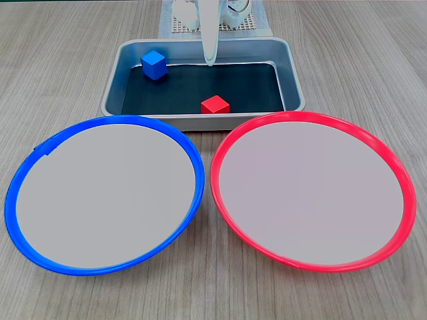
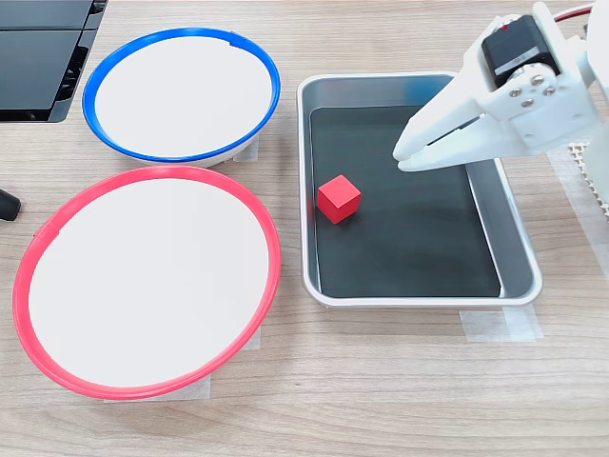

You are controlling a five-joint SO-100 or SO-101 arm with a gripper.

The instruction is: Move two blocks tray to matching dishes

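Note:
The silver tray (image 1: 200, 121) (image 2: 419, 297) with a black floor holds both blocks. The blue block (image 1: 154, 65) sits in its back left corner in a fixed view; in the other it is hidden behind the arm. The red block (image 1: 215, 105) (image 2: 338, 198) lies near the tray's rim on the side of the dishes. My white gripper (image 1: 210, 60) (image 2: 402, 159) hangs over the tray floor, apart from both blocks, its fingers together and holding nothing. The blue-rimmed dish (image 1: 103, 193) (image 2: 181, 90) and the red-rimmed dish (image 1: 313, 190) (image 2: 147, 281) stand bare beside the tray.
A black flat device (image 2: 38, 57) lies at the table's corner beyond the blue-rimmed dish. The arm's base stands on a white mesh mat (image 1: 257, 23) behind the tray. Strips of tape (image 2: 500, 326) hold the tray to the wooden table.

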